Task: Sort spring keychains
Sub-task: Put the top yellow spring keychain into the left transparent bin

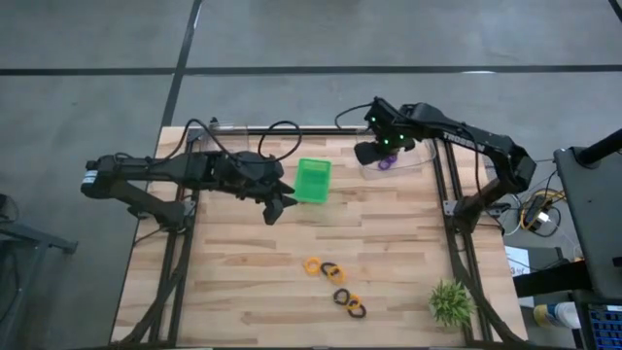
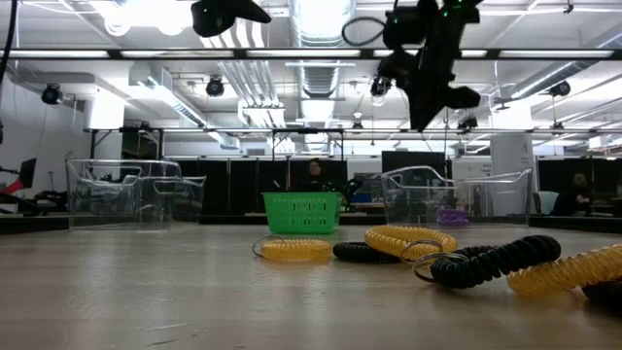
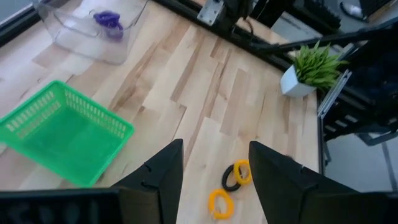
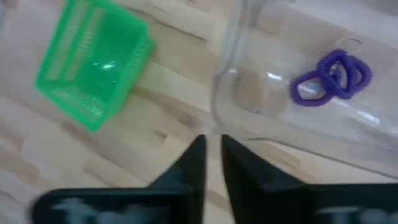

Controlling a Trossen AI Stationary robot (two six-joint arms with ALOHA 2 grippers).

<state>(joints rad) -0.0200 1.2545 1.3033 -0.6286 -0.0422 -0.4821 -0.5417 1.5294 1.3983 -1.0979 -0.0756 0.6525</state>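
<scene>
Right gripper [image 1: 375,153] hangs nearly closed, empty, above the clear bin [image 4: 298,134] holding a purple keychain [image 4: 333,78] — left gripper [image 3: 211,165] part open

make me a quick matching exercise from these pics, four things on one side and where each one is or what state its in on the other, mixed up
Things:
1. purple keychain
2. green basket
3. left gripper
4. plant

Place or state:
A. at the table's corner, by the right arm's side
B. open, above the table beside the basket
C. lying in the clear bin
D. empty, between the two arms

Pairs: 1-C, 2-D, 3-B, 4-A
</scene>
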